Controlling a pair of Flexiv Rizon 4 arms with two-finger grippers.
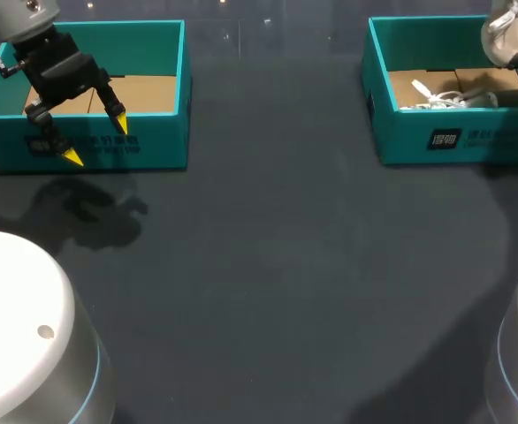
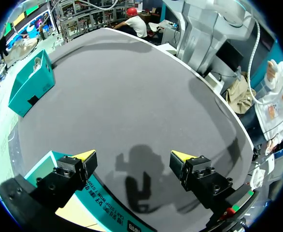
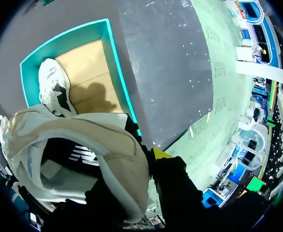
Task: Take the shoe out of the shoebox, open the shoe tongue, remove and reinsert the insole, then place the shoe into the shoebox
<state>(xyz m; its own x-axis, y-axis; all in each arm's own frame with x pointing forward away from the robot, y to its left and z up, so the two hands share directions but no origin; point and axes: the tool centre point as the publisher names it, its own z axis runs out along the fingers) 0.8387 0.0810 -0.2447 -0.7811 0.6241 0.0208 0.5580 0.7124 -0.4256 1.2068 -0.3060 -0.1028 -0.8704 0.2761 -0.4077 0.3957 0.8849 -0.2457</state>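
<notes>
Right end effector (image 3: 157, 157): closed on a cream and white fabric sports shoe (image 3: 83, 140) with a black side panel. One yellow-tipped finger (image 3: 163, 153) presses its outer side; the other is hidden behind the shoe. The shoe shows a rounded, padded cream upper over a white sole, tilted on its side against the end effector. It hangs above the far right corner of the teal cardboard shoebox with tan floor (image 1: 453, 137), clear of its rim. A second white shoe with loose laces (image 3: 53, 89) lies on that shoebox's floor, along one side wall, below the held shoe. Left end effector (image 1: 95, 140): fingers spread wide, holding and touching nothing, well apart from that shoebox, across the dark grey surface (image 1: 268, 265), above the front wall of a matching teal box (image 1: 153, 132).
</notes>
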